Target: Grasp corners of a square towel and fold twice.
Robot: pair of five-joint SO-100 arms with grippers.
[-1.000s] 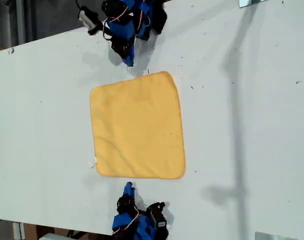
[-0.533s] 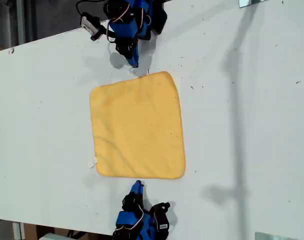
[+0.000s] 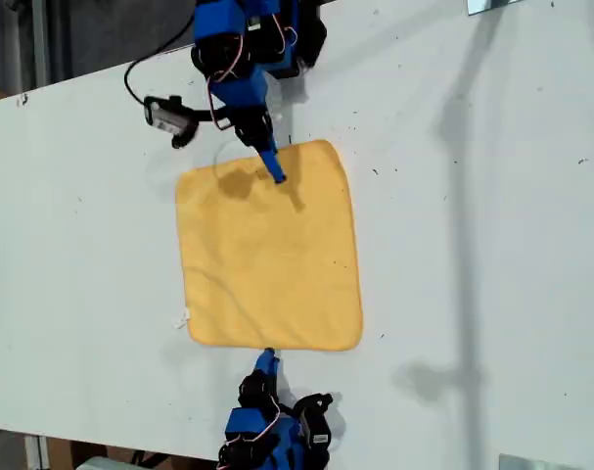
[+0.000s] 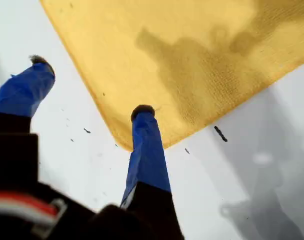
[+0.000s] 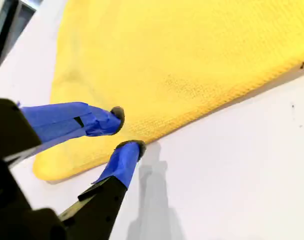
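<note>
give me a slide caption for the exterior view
Flat yellow towel on a white table, one blue gripper over its far edge, another at its near edge.

The yellow-orange fuzzy microfibre square towel [image 3: 269, 247] lay spread flat and unfolded on the white table, its four rounded, thinly hemmed corners [image 3: 328, 149] all down, a small white tag [image 3: 180, 318] at its edge toward the exterior view's lower left.

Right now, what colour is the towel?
Plain yellow-orange all over; the towel shows best in the exterior view.
</note>
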